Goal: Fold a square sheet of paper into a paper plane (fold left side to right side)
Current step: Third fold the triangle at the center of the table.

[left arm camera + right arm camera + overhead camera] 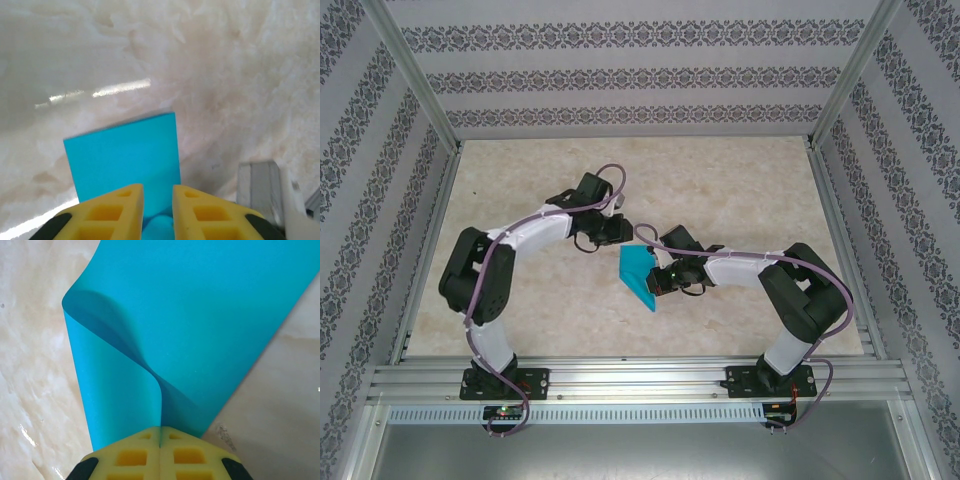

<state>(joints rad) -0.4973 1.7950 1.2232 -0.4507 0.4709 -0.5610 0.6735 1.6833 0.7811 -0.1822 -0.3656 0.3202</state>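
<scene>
The square sheet of paper [640,276] — bright teal-blue, plain — sits about midway between left and right, one side curled over itself in a soft, uncreased bend [125,355], narrowing toward the near side.

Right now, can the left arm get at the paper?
Probably yes. The left tool is right at the paper, jaws slightly apart, and nothing lies between. The right tool, shut on a curled-over part, grips from the other side and does not block it.
</scene>
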